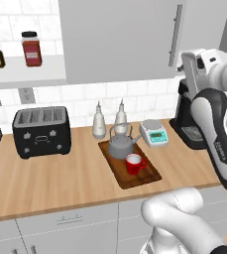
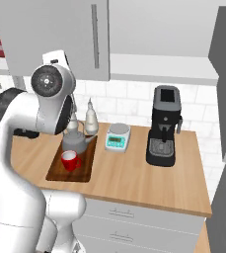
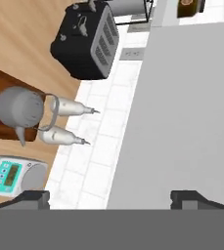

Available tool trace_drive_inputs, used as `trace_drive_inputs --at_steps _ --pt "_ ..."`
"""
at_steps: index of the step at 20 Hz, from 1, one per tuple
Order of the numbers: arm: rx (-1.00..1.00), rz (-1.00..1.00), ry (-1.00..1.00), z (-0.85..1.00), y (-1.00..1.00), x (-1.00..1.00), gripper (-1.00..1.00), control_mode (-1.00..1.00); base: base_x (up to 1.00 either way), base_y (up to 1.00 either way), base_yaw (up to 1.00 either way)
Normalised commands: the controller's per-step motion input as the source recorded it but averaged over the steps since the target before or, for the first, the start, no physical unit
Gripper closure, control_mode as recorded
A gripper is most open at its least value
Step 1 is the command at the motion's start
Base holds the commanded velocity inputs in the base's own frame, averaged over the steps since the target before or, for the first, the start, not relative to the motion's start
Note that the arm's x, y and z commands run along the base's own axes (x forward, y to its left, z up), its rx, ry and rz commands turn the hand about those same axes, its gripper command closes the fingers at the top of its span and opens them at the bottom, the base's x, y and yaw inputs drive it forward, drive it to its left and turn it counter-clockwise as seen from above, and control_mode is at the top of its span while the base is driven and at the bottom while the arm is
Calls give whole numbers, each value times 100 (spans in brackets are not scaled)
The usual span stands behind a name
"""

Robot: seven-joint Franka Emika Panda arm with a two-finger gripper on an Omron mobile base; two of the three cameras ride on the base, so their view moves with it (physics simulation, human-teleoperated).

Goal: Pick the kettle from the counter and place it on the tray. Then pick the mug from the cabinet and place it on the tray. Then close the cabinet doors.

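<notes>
Grey door panel (image 3: 182, 112) lies flat just ahead of my gripper (image 3: 111, 197), jaws wide and holding nothing (kettle (image 1: 119, 145) and mug (image 1: 134, 163) sit on the tray (image 1: 149, 177)).

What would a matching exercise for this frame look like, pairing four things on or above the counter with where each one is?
Things:
1. kettle
2. mug
3. toaster
4. red-filled jar

Places:
A. on the white wall shelf, beside a smaller dark jar
B. on the tray, at its back end near the two white bottles
C. on the counter, left of the tray
D. on the tray, in front of the kettle

Pairs: 1-B, 2-D, 3-C, 4-A
</notes>
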Motion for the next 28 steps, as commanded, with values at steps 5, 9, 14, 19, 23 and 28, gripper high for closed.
trace_drive_inputs --at_steps 5,9,14,19,23,28 --pt "-6 0 15 0 0 -55 -100 -100 0 0 0" --pt "-2 0 31 0 -2 -43 -100 -100 0 0 0" --pt "-2 -8 13 5 -23 -42 -100 -100 0 0 0" --pt "-1 -27 0 6 -47 -39 -100 -100 0 0 0" --pt "0 -34 -9 0 -65 -21 -100 -100 0 0 0" --pt "-2 -29 -17 0 -75 -2 -100 -100 0 0 0"
